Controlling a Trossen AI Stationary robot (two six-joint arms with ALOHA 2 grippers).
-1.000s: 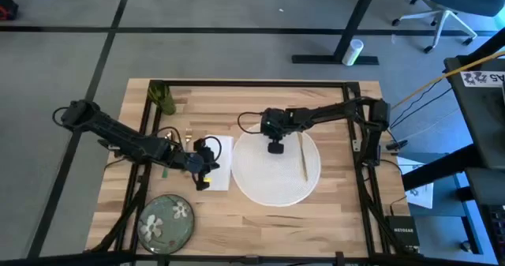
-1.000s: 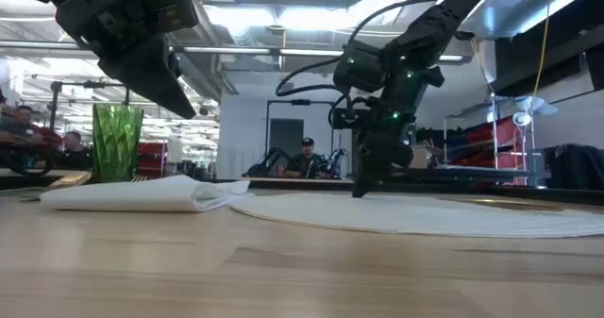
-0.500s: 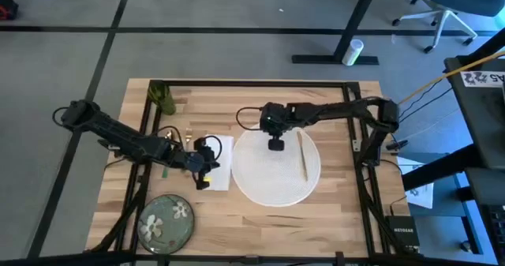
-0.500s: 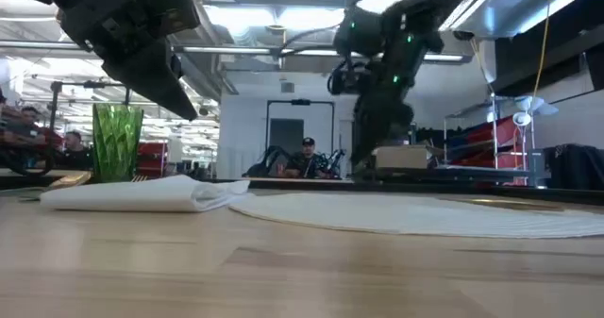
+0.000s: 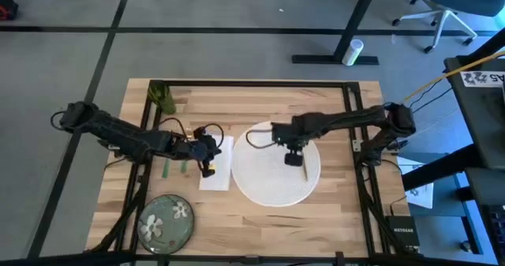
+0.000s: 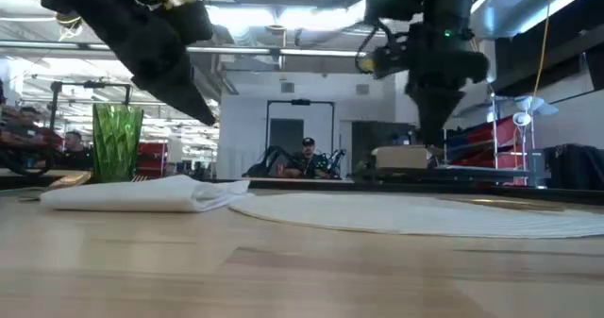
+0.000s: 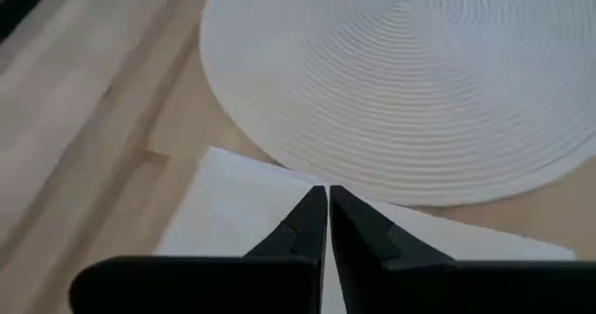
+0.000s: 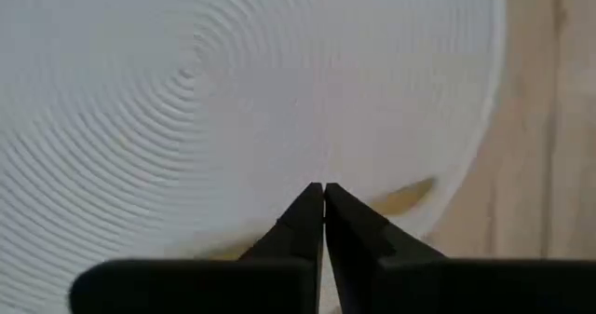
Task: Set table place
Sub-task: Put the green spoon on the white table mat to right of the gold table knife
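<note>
The right gripper (image 5: 293, 159) has been moved across the white placemat (image 5: 264, 183), from its left half to a spot over the gold-coloured utensil (image 5: 304, 168) on the right half. It has also been lifted clear of the mat, as seen in the low view. Its fingers are pressed together with nothing between them. The left gripper (image 5: 207, 165) has been moved a little, and is held just above the white napkin (image 5: 217, 175), which lies beside the mat's left edge. Its fingers are pressed together too, and nothing is held. The green fork (image 5: 166, 170) is left on the table (image 5: 252, 108) to the left of the napkin. The green cup (image 5: 163, 98) is kept at the far left corner, and the green floral plate (image 5: 166, 219) at the near left corner. It is judged that the utensil will be picked up next. The plate is not yet put on the mat, so much of the job is left.
</note>
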